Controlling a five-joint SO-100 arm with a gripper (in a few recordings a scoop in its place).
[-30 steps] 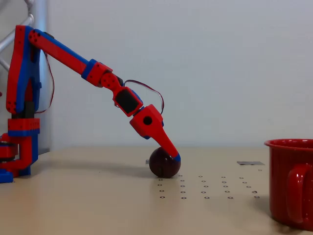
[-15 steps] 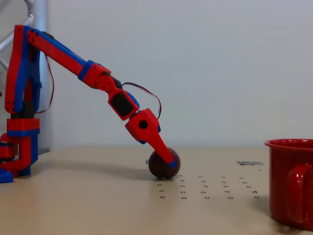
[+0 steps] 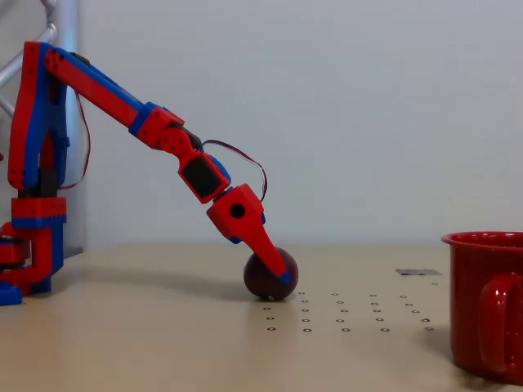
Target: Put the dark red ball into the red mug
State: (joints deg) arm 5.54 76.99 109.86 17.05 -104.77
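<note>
Fixed view: one red mug point(image 3: 487, 306) at the tabletop's point(image 3: 163, 335) right edge, interior hidden. One dark red ball point(image 3: 266, 278) rests mid-tabletop, jaws point(image 3: 282, 278) lowered over it; their opening cannot be told.

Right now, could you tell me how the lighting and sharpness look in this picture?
Fixed view: soft, even light, faint shadows on the table; slightly soft focus overall; the mug is cut off at the right edge; the ball looks dark with the gripper across it.
</note>
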